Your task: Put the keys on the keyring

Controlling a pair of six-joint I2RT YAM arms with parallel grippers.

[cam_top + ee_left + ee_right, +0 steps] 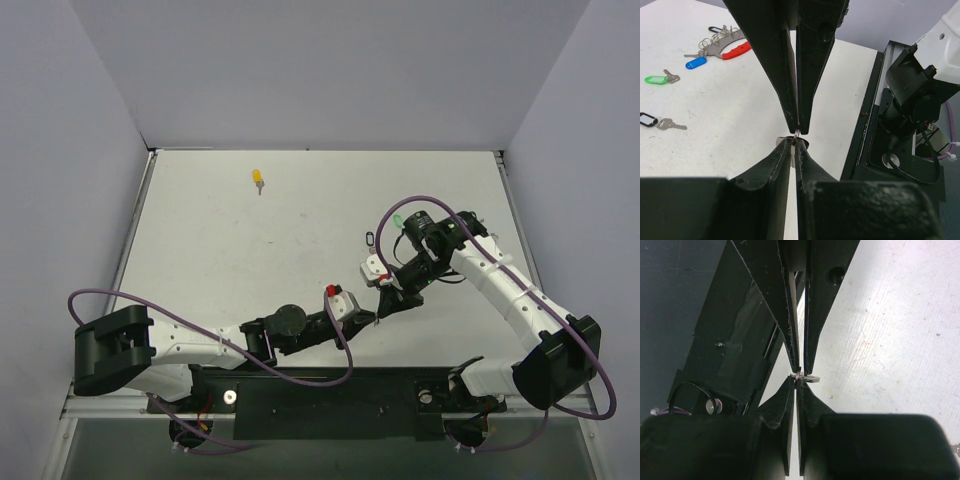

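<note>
Meeting tip to tip near the table's (730, 110) front edge, both pincers close in on one small silver piece (810, 377). We see the left gripper (792, 144) nearly closed, nipping that piece. The right gripper (795, 381) has its jaws pressed together at the same spot, though we cannot tell whether it grips. The red keyring (735, 50) lies well apart on the table, the blue key (696, 63) just beside it, the green key (657, 79) near. The yellow key (258, 178) lies alone towards the far edge.

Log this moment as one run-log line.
left gripper: shut on small silver piece | right gripper: shut on same piece, tip to tip | keyring: lying on table | yellow key: alone, far side
</note>
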